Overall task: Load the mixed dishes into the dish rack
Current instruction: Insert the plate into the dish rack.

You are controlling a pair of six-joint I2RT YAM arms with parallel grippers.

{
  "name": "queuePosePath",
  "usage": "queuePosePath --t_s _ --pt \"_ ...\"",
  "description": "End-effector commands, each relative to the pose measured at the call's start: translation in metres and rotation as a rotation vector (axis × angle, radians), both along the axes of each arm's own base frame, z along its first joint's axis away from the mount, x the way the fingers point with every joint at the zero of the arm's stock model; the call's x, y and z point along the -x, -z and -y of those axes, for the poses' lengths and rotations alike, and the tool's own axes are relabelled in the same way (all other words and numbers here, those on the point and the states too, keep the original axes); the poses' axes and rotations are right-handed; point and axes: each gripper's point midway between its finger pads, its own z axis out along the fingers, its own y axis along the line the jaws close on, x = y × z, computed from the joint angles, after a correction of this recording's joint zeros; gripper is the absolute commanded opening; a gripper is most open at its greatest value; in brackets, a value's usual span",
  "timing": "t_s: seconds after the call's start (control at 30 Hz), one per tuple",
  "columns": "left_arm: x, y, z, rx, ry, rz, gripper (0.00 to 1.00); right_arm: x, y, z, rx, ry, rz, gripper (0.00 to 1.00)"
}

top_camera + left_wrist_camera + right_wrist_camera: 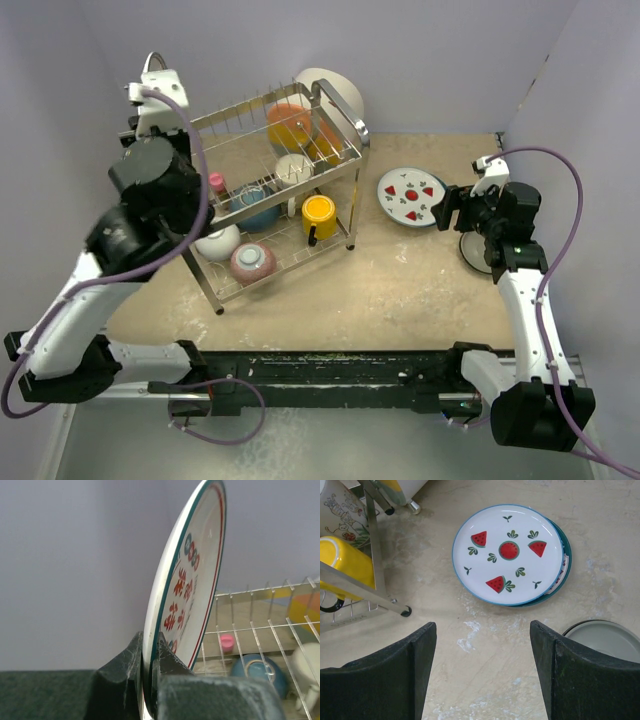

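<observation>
The left gripper (150, 647) is raised beside the left end of the rack (285, 190). Its fingers (124, 667) are pressed nearly together, pinching the lower rim of the lettered plate (196, 565). The plate stands on edge in the air, leaning slightly, its red lettering facing the rack wires. The rack holds orange dishes (292, 125) on the upper tier. A blue bowl (255, 207), a mug (293, 168) and a yellow cup (318, 213) sit further down. At the near end of the lower tier are a white bowl (218, 241) and a patterned bowl (253, 262). A pink piece (227, 642) shows through the wires near the blue bowl. To the right of the rack, the right gripper (482, 672) hovers over the table (485, 615) with its fingers (422, 660) spread wide and holding nothing. Just beyond them a fruit plate (507, 555) lies flat on a teal plate (566, 555), whose edge shows on the right side. A grey plate (605, 640) lies apart from that stack, beside the right finger.
</observation>
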Motion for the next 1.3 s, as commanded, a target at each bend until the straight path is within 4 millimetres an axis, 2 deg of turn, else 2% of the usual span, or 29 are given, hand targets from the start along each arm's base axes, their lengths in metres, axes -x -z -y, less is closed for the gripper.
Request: queuePosePath --t_s 0.0,0.1,0.2,0.33,0.5,0.93,1.27 --pt "0.025 -0.019 -0.034 0.116 -0.153 0.054 0.0 -0.003 -0.013 0.002 -0.004 0.018 0.055 0.77" --pt "0.02 -0.012 -0.027 0.092 -0.156 0.037 0.0 -0.003 -0.012 0.002 -0.006 0.016 0.054 0.77" --pt "0.017 -0.015 -0.02 0.112 -0.145 0.05 0.0 -0.002 -0.013 0.002 -0.004 0.017 0.057 0.77" --pt "0.01 -0.018 0.002 0.115 -0.099 0.047 0.0 -0.002 -0.014 0.003 0.0 0.024 0.06 0.77" --pt "0.006 -0.009 0.023 0.125 -0.052 0.049 0.0 -0.002 -0.014 0.004 0.003 0.029 0.063 0.77" --pt "0.016 0.015 0.005 0.12 -0.06 0.049 0.0 -0.001 -0.014 0.002 -0.001 0.018 0.064 0.77" --pt "0.003 0.034 0.008 0.036 -0.119 0.002 0.0 -0.001 -0.013 0.003 0.0 0.02 0.064 0.77"
